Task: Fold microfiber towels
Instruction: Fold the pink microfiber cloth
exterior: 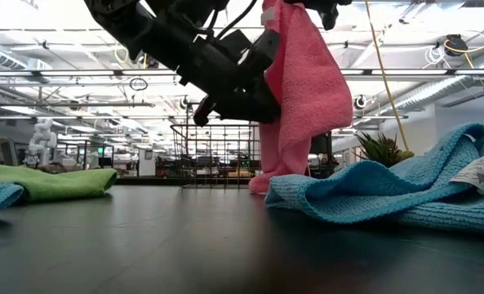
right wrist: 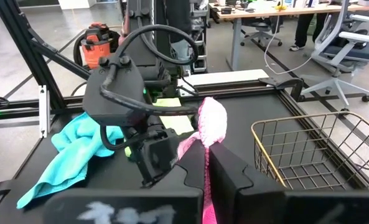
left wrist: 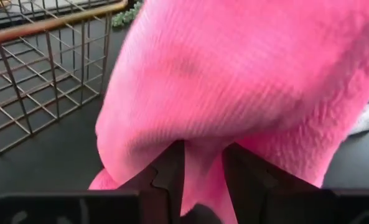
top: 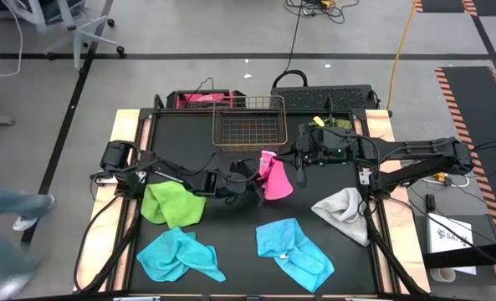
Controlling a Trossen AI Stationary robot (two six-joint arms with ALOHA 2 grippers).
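Fuzzy pink towel (top: 274, 177) hanging in soft folds mid-table, right gripper (right wrist: 206, 163) jaws clamped on its top, left gripper (left wrist: 203, 171) jaws closing on its lower edge, copper wire basket (top: 248, 125) beyond

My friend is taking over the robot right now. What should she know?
Right gripper: shut on the pink towel, holding its top edge up in the air.
Left gripper: closing on the same towel lower down.
Lime green towel, two turquoise towels and light grey towel: lying crumpled on the table.
Wire basket: at the table's far edge.
Done: nothing looks folded.
Left: all five towels.
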